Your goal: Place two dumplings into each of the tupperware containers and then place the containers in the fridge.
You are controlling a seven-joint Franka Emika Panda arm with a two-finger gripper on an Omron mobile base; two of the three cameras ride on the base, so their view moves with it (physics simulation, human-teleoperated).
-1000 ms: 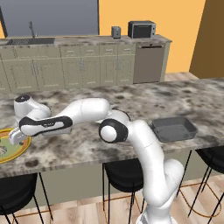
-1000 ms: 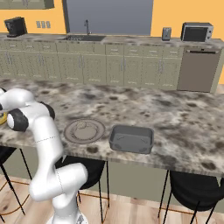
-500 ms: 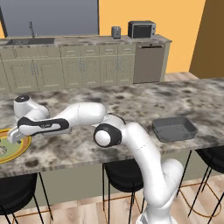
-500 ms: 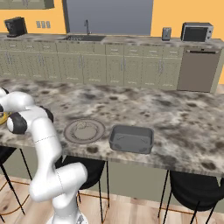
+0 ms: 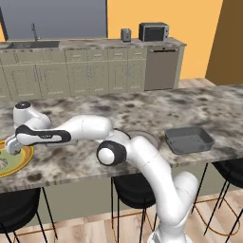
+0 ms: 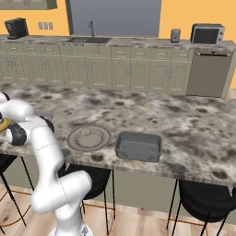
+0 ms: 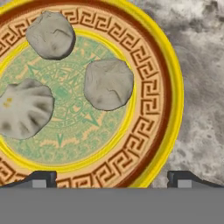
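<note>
left base view first: at your far left a yellow-rimmed patterned plate [image 5: 12,161] lies at the edge of the speckled stone counter [image 5: 142,111], and the gripper [image 5: 13,146] hangs just above its far rim, at the end of the white arm stretched leftward from the base. you can't judge the jaws from here. moving right, a round grey plate [image 5: 151,138] sits partly behind the arm's elbow, and further right one grey tupperware container [image 5: 189,140] rests near the front edge of the counter, well apart from the patterned plate.

right base view, left to right: the arm's shoulder and elbow crowd the left edge, then you see the round grey plate [image 6: 89,138] with a pale lump on it, and just beside it to the right the tupperware container [image 6: 138,146]. i can't tell whether anything lies in it. along the back wall stand beige cabinets [image 6: 115,71], a sink [image 6: 87,40] and, at the right, a microwave [image 6: 208,33].

hand view, left to right: three dumplings [image 7: 108,84] lie on the patterned plate [image 7: 154,87], one at the left edge, one at the upper left, one near the middle, none touching another. the two finger tips [image 7: 183,178] stand wide apart at the bottom, so your pincer is spread open with nothing between the jaws, poised over the plate's rim below the dumplings.
</note>
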